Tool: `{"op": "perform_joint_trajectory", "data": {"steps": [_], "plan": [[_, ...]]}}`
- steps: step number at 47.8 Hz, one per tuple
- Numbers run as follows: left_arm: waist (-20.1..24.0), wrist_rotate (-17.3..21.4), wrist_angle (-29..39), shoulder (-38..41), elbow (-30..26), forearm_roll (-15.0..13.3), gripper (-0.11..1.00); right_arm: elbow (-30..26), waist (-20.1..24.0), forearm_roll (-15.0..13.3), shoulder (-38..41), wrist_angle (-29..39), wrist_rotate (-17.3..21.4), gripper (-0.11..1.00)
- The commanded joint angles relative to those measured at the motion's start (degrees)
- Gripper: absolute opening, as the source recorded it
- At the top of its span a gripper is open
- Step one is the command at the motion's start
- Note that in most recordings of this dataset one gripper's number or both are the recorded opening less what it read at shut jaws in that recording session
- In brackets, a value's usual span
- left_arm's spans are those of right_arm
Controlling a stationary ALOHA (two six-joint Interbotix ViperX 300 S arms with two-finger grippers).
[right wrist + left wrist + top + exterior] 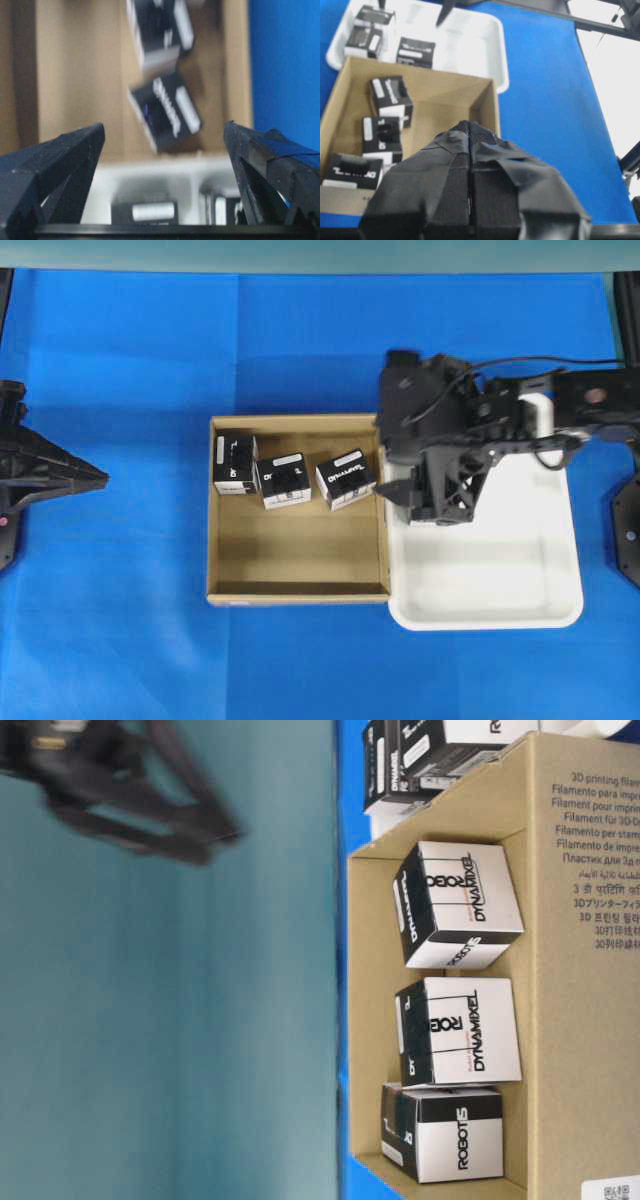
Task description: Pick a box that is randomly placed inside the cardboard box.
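The brown cardboard box (298, 592) holds three small black boxes in a row along its far wall: one on the left (235, 462), one in the middle (283, 482) and one on the right (345, 479). My right gripper (415, 502) hangs over the white tray's far-left corner, just right of the cardboard box, and is open and empty. In the right wrist view the right gripper (164, 129) frames the right-hand box (167, 112) beyond the tray's rim. My left gripper (100, 478) is shut, well left of the cardboard box. Its closed fingertips (470, 127) point toward the cardboard box (425, 79).
A white plastic tray (500, 615) touches the cardboard box's right wall. It holds more black cartons (415, 51), which the right arm mostly hides in the overhead view. Blue cloth (120, 620) covers the table all around.
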Motion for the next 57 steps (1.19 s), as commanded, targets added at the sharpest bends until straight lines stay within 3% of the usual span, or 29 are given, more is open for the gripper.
{"op": "perform_joint_trajectory", "data": {"steps": [1, 13, 24, 37, 57], "plan": [[0.1, 0.1, -0.6, 0.4, -1.2, 0.2, -0.07, 0.5, 0.4, 0.2, -2.5, -3.9, 0.5, 0.98], [0.1, 0.0, -0.7, 0.3, -1.2, 0.2, -0.07, 4.7, 2.6, 0.5, -6.8, -13.6, 1.9, 0.98], [0.1, 0.0, -0.7, -0.3, -1.0, 0.2, -0.07, 7.7, 3.3, 0.8, -10.2, -17.7, 6.1, 0.98], [0.0, 0.0, -0.4, -2.1, -0.3, 0.2, -0.07, 10.9, 4.0, 0.8, -14.9, -22.2, 6.7, 0.98], [-0.1, 0.1, -0.5, -2.5, 0.4, 0.2, -0.07, 15.6, 4.1, 0.8, -22.9, -22.6, 6.3, 0.98]]}}
